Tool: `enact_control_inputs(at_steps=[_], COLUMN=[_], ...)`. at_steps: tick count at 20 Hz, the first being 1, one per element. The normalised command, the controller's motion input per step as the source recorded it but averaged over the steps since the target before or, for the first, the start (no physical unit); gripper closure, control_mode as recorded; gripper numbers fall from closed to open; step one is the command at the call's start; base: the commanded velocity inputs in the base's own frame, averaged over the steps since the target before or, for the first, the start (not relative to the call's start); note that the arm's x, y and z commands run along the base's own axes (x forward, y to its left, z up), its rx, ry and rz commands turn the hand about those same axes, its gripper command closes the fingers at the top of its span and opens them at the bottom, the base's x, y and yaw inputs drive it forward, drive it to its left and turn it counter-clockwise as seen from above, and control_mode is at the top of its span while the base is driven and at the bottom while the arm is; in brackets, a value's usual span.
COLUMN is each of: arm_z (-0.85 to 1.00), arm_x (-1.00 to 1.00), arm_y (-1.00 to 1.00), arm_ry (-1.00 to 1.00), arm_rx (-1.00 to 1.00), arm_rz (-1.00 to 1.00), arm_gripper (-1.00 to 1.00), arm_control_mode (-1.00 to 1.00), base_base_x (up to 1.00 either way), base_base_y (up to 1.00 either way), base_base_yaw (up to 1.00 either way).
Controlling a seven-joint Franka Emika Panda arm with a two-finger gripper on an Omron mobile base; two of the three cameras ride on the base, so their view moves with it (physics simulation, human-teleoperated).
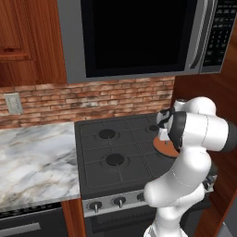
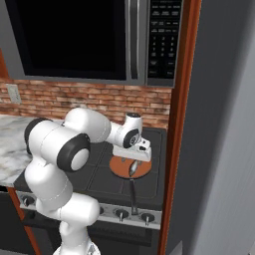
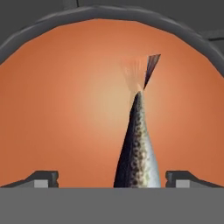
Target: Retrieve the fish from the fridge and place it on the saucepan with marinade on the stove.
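Hand [image 3: 112,178]: fingers spread wide, nothing clamped. Fish [image 3: 138,148]: btwn the fingers, just ahead, lying on marinade [image 3: 65,113] in pan [image 3: 26,37]. Advice: lift straight up, w/o nudging fish.

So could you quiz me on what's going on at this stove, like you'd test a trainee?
1. True or false: the fish lies in the saucepan.
2. What colour is the marinade?
3. The gripper fingers are: A) spread apart, clear of the fish; B) clamped on the fish.

Key: 1 true. 2 reddish-orange. 3 A.
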Motion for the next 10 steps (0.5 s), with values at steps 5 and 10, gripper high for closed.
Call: enact_control_inputs(at_steps=[5, 10], arm_z=[0.11, 0.31], arm_x=[-0.1, -0.13], arm_y=[0.0, 0.11], arm_ry=[-0.05, -0.13], arm_rx=[0.0, -0.02], arm_rz=[0.0, 0.0], arm_gripper=[-1.0, -1.0], arm_control_mode=[-1.0, -1.0], base_base_x=[0.0, 0.0], base_base_y=[0.0, 0.0], base_base_yaw=[0.0, 0.0])
